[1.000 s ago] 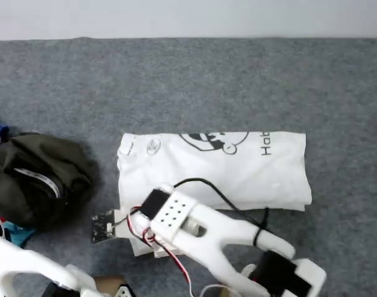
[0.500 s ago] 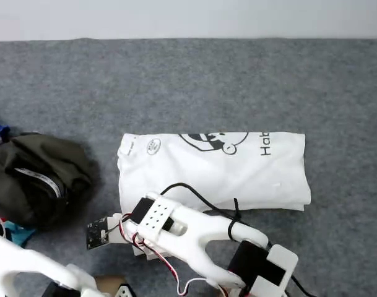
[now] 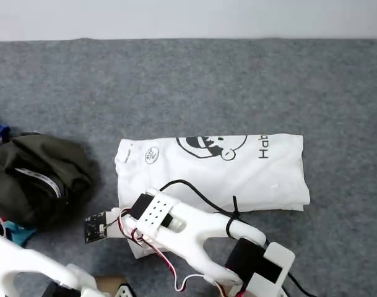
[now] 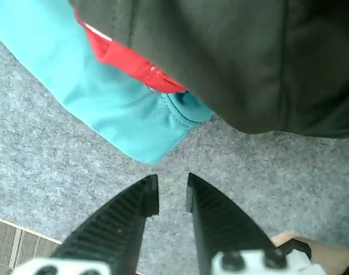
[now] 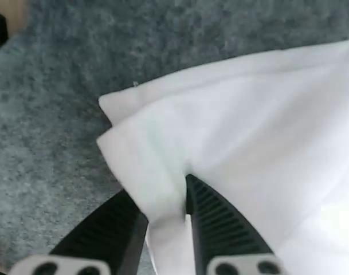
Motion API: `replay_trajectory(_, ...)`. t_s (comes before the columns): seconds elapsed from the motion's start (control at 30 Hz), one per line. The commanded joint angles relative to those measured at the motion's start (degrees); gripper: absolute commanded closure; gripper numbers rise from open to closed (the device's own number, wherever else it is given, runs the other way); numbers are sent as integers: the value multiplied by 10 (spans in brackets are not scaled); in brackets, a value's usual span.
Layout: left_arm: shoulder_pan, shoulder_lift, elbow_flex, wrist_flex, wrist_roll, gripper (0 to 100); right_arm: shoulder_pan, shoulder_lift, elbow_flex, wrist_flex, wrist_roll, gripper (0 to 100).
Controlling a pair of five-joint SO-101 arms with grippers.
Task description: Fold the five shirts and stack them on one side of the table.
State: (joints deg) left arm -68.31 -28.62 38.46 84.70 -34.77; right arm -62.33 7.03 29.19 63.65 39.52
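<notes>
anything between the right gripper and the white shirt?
Nothing visible. The right gripper is closing on a corner of the white shirt, with the fabric between its fingers.

The grey felt-covered table (image 3: 238, 80) bears a folded white shirt (image 3: 238, 173), a crumpled dark shirt (image 3: 39, 176) and a teal garment (image 4: 105, 109).
</notes>
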Motion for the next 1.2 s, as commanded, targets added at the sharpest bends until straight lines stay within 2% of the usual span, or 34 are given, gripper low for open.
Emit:
replay_trajectory(0.0, -4, -11, -5, -6, -4, 904, 2, 15, -9, 0, -4, 950)
replay_trajectory(0.3, -3, -11, -3, -6, -4, 904, 105, 22, -188, 124, 1, 968)
replay_trajectory(0.37, -3, -11, -3, -6, -4, 904, 124, 22, -231, 141, 22, 967)
replay_trajectory(0.57, -3, -11, -2, -6, -4, 906, 165, 42, -304, 143, 63, 966)
replay_trajectory(0.9, -3, -11, -2, -5, -4, 906, 218, 201, -484, 175, 66, 961)
replay_trajectory(1.07, -3, -11, -2, -5, -4, 906, 228, 261, -573, 251, 62, 823)
replay_trajectory(1.17, -3, -11, -2, -5, -4, 906, 255, 287, -622, 264, 30, 772)
